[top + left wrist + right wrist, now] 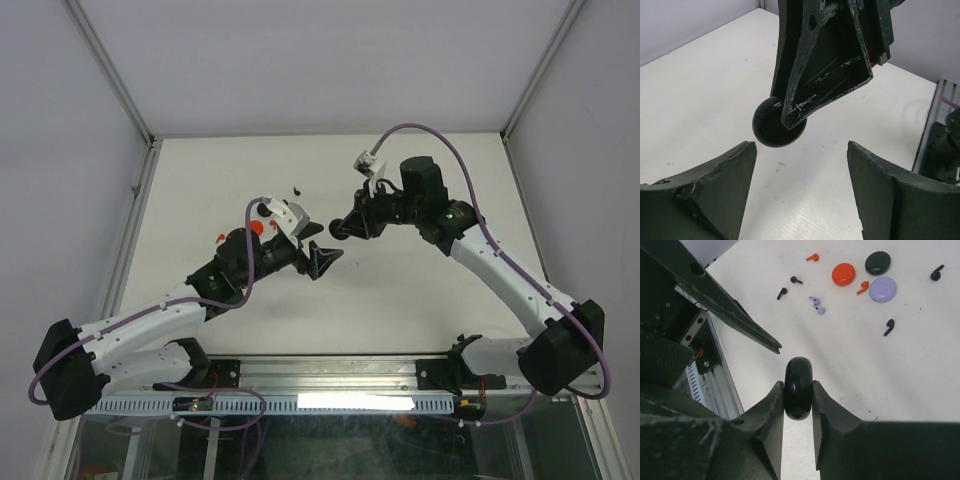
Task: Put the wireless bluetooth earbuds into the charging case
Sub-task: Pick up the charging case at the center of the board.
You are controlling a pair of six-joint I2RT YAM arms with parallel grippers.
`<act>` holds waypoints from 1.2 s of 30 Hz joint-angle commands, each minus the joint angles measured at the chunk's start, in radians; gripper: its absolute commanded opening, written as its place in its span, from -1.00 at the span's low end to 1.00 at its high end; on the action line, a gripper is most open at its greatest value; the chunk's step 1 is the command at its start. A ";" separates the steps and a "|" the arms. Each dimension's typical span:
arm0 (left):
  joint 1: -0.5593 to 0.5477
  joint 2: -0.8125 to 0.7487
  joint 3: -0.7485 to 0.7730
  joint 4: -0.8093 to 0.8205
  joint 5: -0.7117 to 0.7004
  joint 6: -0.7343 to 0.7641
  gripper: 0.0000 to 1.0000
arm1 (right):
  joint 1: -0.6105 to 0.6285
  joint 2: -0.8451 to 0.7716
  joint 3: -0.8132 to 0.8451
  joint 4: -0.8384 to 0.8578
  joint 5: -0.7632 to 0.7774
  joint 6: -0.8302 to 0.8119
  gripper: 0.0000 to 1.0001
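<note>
White table (400,300) below, right jaws pinch a partly hidden black case (799,387); left jaws gape empty

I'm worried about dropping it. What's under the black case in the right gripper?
Only bare white table shows under the black case, which the right gripper holds in the air. Its fingers cover the case's sides.

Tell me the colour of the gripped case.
Glossy black case, best in right wrist view.

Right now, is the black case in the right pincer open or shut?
Shut: the black case sits edge-on in the right pincer, both halves together, no lid raised.
</note>
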 commanded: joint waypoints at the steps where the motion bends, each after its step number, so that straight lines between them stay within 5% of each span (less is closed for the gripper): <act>1: 0.075 -0.084 0.074 -0.161 0.218 0.050 0.46 | 0.003 -0.024 0.064 -0.046 -0.101 -0.106 -1.00; 7: 0.231 -0.092 0.140 -0.277 0.480 0.039 0.29 | 0.005 -0.026 0.084 -0.074 -0.203 -0.183 -1.00; 12: 0.253 -0.021 0.218 -0.335 0.618 0.063 0.11 | 0.006 -0.022 0.103 -0.100 -0.279 -0.239 -1.00; 28: 0.273 0.119 0.328 -0.415 0.862 0.104 -0.43 | 0.026 0.024 0.148 -0.180 -0.358 -0.347 -1.00; 36: 0.273 0.148 0.349 -0.425 0.937 0.094 -0.51 | 0.049 0.049 0.173 -0.220 -0.378 -0.388 -1.00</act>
